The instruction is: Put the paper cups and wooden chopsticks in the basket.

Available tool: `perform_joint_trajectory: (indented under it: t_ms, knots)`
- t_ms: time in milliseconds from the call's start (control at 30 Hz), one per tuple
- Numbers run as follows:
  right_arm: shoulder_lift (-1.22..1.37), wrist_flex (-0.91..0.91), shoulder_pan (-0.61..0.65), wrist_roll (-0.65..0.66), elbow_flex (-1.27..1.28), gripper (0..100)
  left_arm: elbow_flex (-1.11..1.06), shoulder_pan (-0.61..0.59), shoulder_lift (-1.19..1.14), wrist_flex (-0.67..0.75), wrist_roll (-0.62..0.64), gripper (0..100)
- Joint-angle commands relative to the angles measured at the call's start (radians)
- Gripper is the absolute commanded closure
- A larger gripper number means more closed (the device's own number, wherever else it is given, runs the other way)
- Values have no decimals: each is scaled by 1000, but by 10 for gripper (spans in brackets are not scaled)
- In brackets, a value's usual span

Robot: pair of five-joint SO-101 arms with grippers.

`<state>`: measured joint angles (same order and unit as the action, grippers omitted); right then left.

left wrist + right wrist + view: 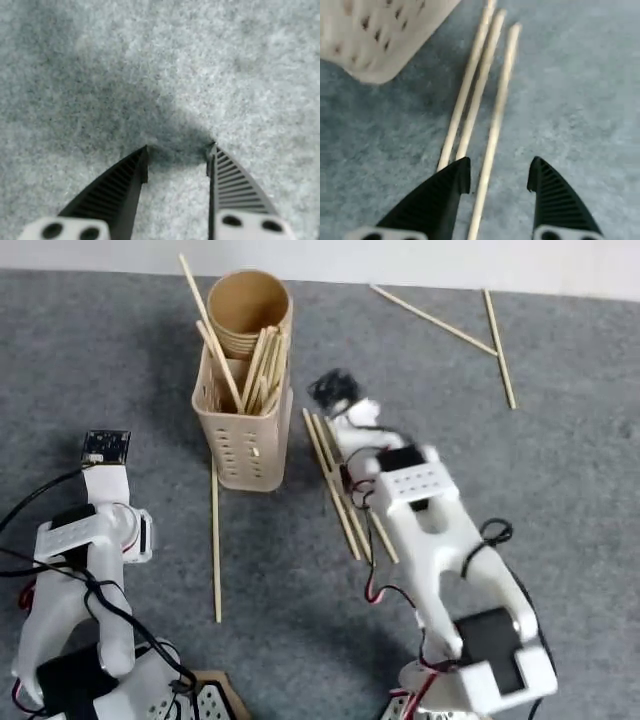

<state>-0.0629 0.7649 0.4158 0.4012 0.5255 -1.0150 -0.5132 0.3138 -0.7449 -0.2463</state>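
The right hand (497,175) hangs with its fingers spread wide over three wooden chopsticks (476,100) lying side by side on the grey desk (580,100). One of them runs between its fingers. The basket (385,35) stands just beyond that hand and off to one side, holding stacked paper cups (247,305) and bundled chopsticks (262,365). The left hand (177,152), also wide, is over bare desk, well apart from the basket.

The left arm (85,540) sits folded at the near left of the high view, wrist turned downward. The left gripper (177,150) has its black ribbed fingers (117,192) spread apart. The right arm (440,540) stretches forward and leftward (white links, red and black wires trailing along them). The right gripper (499,170), pointing low, likewise has its tips parted.
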Motion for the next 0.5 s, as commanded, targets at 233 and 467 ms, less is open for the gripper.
perform_joint_trajectory:
  t_ms: [233, 467]
  knots:
    - [179, -76, -2, 14, 1, 803, -2, 13, -1, 17, 9, 783]
    - [174, -73, -8, 14, -1, 803, -2, 13, -1, 17, 9, 783]
